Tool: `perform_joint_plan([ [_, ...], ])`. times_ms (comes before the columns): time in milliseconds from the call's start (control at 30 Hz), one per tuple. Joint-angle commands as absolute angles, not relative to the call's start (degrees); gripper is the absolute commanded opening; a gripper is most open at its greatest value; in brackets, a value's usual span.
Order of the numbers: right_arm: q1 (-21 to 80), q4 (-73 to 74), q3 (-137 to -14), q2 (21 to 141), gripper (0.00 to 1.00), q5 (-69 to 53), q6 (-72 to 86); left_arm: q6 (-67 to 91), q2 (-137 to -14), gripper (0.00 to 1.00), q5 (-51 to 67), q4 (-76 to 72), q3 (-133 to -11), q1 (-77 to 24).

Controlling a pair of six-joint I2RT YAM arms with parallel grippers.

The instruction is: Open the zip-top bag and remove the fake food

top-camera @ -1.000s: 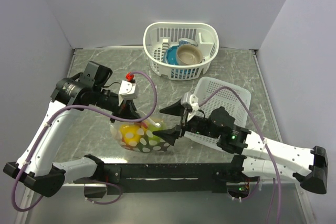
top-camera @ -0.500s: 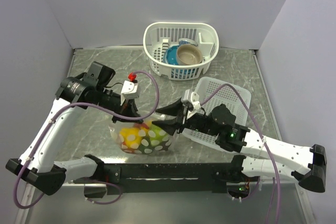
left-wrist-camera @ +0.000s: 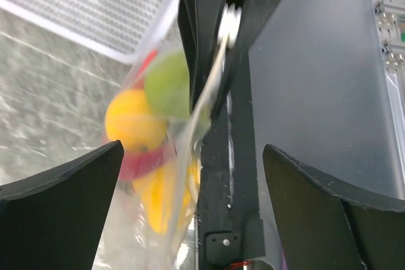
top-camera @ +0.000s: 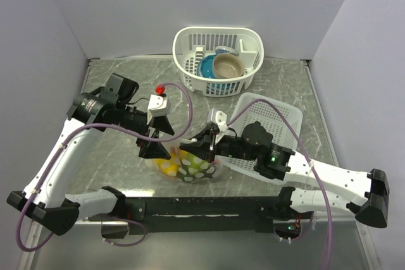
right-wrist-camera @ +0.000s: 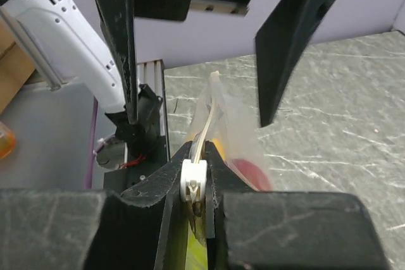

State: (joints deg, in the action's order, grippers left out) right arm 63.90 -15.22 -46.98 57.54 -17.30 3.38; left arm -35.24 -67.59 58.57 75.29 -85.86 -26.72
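The zip-top bag, clear with white dots, hangs over the table with the fake food inside. In the left wrist view a yellow fruit and a lime green one show through the plastic, and a red piece shows in the right wrist view. My right gripper is shut on the bag's top edge at its white slider. My left gripper stands open, one finger either side of the bag's far end, touching nothing. Its fingers hang above the bag's edge.
A white lattice basket at the back holds a blue bowl and a tan bowl. A flat white lattice tray lies right of the bag, under the right arm. A black rail runs along the near edge.
The left gripper has opened and let go of the bag. The right gripper has moved in and shut on the bag's top edge. The bag has shifted a little to the right.
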Motion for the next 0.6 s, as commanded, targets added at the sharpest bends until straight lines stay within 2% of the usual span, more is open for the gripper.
perform_joint_plan([
  [0,64.25,-16.52,-51.85,59.76,0.0,-22.75,2.99,-34.36,-69.6,0.99,62.37,73.12,-92.11,-26.98],
  [67,64.25,-16.44,-52.55,61.69,0.0,-24.51,3.6,-34.98,-71.27,0.96,63.8,73.48,-91.67,-26.9],
  [133,64.34,-16.17,-53.17,63.01,0.0,-26.53,4.22,-36.47,-71.89,0.83,63.37,73.39,-89.66,-26.98],
  [167,64.34,-15.74,-53.52,63.8,0.0,-26.98,4.31,-37.52,-71.98,0.64,62.85,74.0,-88.69,-26.98],
  [233,64.34,-15.47,-53.61,64.16,0.0,-27.33,4.48,-38.76,-71.55,0.47,60.74,73.57,-85.45,-26.98],
  [267,64.34,-15.29,-53.44,63.99,0.0,-27.16,4.4,-39.19,-70.85,0.31,59.86,73.22,-84.47,-26.98],
  [367,64.34,-14.51,-53.17,63.2,0.0,-26.46,3.61,-38.85,-68.83,0.16,56.52,72.07,-81.13,-26.98],
  [433,64.34,-13.72,-53.35,63.02,0.0,-26.19,3.17,-38.41,-67.94,0.23,55.64,71.54,-79.9,-26.98],
  [533,64.42,-12.75,-53.79,63.54,0.0,-26.1,2.81,-38.67,-66.71,0.4,56.34,72.42,-79.45,-27.07],
  [567,64.34,-12.74,-53.79,63.54,0.0,-26.36,2.81,-38.15,-66.36,0.49,56.42,72.33,-79.28,-27.07],
])
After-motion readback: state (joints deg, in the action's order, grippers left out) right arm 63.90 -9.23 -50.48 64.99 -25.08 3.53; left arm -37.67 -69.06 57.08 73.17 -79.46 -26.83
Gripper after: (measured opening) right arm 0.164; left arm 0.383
